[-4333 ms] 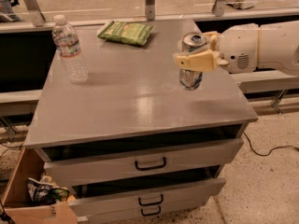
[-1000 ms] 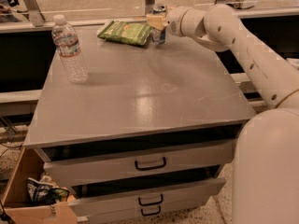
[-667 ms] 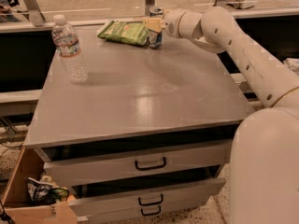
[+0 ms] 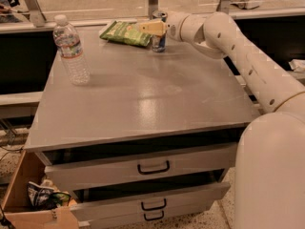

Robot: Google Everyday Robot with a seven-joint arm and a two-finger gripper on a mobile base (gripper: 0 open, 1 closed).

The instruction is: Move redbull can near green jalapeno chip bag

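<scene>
The redbull can [image 4: 159, 42] stands upright at the far edge of the grey cabinet top [image 4: 143, 99], just right of the green jalapeno chip bag [image 4: 125, 33], which lies flat. The can's base looks to be on or just above the surface. My gripper [image 4: 156, 27] reaches in from the right and is open at the can's upper part. One pale finger [image 4: 151, 27] crosses in front of the can and hides part of it. The can nearly touches the bag's right edge.
A clear plastic water bottle [image 4: 71, 49] stands at the far left of the top. My white arm [image 4: 248, 66] stretches along the right side. Two drawers [image 4: 152, 168] stand partly open below. A cardboard box [image 4: 33, 199] with wrappers sits on the floor at the left.
Since 4.3 s ago the arm has carried the can from the right middle of the top to the far edge beside the chip bag. In the last second it has barely moved.
</scene>
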